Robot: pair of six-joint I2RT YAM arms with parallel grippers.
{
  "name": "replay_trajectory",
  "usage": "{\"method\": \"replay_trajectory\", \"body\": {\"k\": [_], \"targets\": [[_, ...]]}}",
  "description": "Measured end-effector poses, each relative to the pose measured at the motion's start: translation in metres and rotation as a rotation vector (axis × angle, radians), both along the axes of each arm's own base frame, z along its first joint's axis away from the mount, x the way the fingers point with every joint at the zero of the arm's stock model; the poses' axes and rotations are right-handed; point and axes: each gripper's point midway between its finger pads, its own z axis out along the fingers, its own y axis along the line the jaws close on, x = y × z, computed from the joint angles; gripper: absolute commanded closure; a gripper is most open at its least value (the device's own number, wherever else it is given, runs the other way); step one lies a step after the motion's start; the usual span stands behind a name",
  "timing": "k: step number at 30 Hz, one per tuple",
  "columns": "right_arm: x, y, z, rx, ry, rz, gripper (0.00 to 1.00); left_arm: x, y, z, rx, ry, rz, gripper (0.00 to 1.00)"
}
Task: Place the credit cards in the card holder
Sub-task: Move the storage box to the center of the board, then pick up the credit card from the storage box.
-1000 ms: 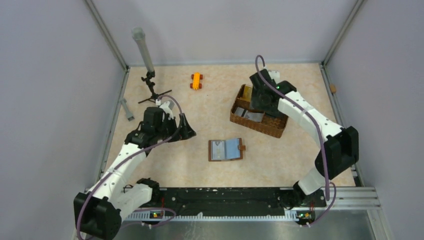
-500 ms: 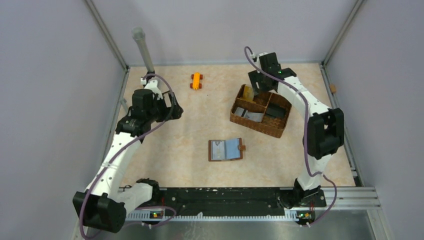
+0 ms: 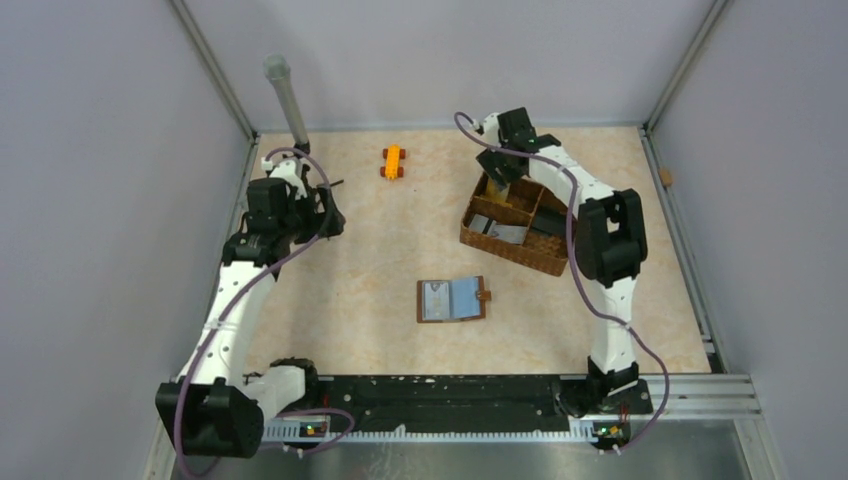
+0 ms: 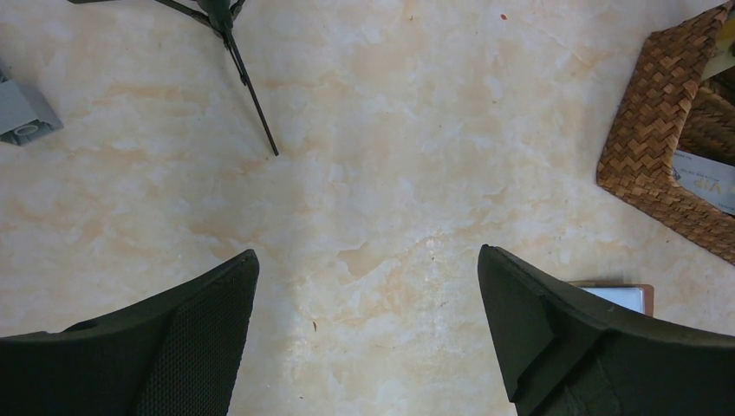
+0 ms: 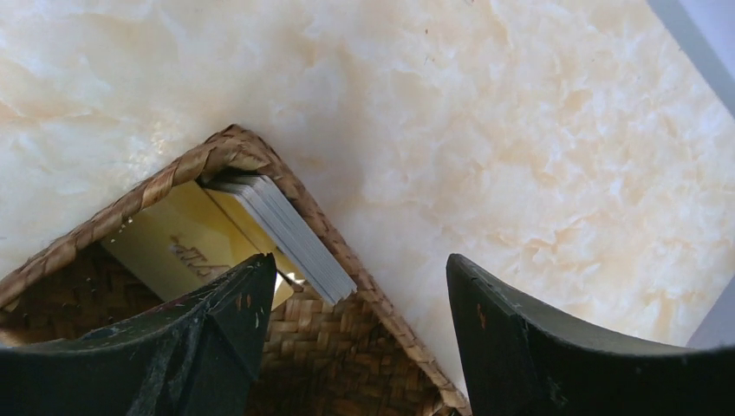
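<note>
The card holder (image 3: 452, 299) lies open on the table, brown with blue pockets; a corner of it shows in the left wrist view (image 4: 620, 295). The credit cards sit in a brown woven basket (image 3: 520, 250): gold ones (image 3: 495, 187) upright in its back-left compartment, a silver one (image 3: 500, 232) and a black one (image 3: 548, 222). The right wrist view shows a gold card (image 5: 186, 247) and a stack of grey card edges (image 5: 286, 230). My right gripper (image 3: 497, 168) is open and empty above that basket corner (image 5: 358, 260). My left gripper (image 3: 325, 215) is open and empty over bare table (image 4: 367, 253).
An orange toy (image 3: 392, 161) lies at the back. A black tripod with a grey tube (image 3: 290, 110) stands at the back left, its leg (image 4: 247, 87) near my left gripper. A grey block (image 4: 22, 108) lies by the left wall. The enclosure walls are close.
My left arm has swung back and to the left, away from the card holder. My right gripper has moved from over the basket's middle to its back-left corner.
</note>
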Motion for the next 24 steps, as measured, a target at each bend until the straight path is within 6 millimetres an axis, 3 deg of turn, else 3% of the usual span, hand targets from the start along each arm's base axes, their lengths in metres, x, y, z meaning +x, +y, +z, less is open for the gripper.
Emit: {"method": "replay_trajectory", "body": {"k": [12,24], "targets": [[0.012,0.000,0.017,-0.073,-0.054,0.034,0.37,-0.002,0.003,-0.017,-0.053,0.045,-0.011,0.01],[0.007,0.012,0.022,-0.093,-0.045,0.082,0.79,-0.004,-0.002,-0.018,-0.080,0.049,-0.034,0.01]]}}
